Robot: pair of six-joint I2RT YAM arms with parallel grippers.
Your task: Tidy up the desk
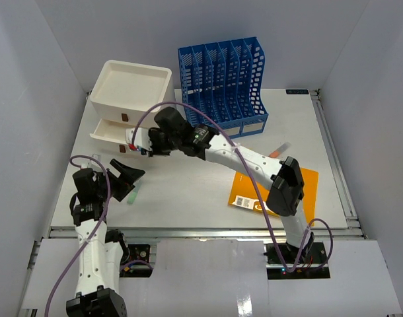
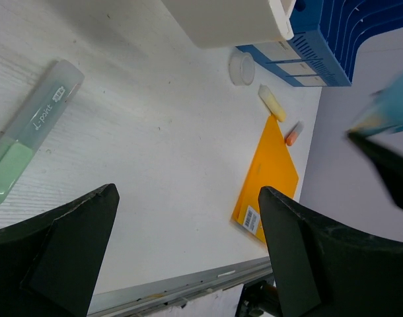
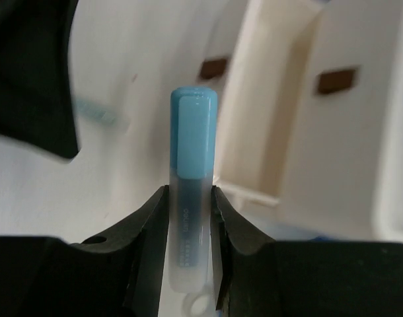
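Note:
The desk (image 1: 188, 191) is a white tabletop with metal rails. My right gripper (image 1: 144, 144) reaches across it to the front of the white drawer unit (image 1: 130, 92). In the right wrist view the right gripper (image 3: 190, 205) is shut on a blue highlighter (image 3: 193, 145), which stands upright between the pads and is lifted in front of the drawer fronts (image 3: 281, 99). My left gripper (image 1: 125, 175) hangs open at the near left, holding nothing. A green highlighter (image 1: 132, 195) lies beside it; it shows as the green highlighter (image 2: 30, 132) in the left wrist view, left of the left gripper (image 2: 188, 191).
A blue file organizer (image 1: 222, 86) stands at the back. An orange folder (image 1: 275, 191) lies at the near right, with an orange marker (image 2: 293, 134) and a yellow highlighter (image 2: 271, 99) beyond it. A small clear round lid (image 2: 241, 67) lies by the drawer unit.

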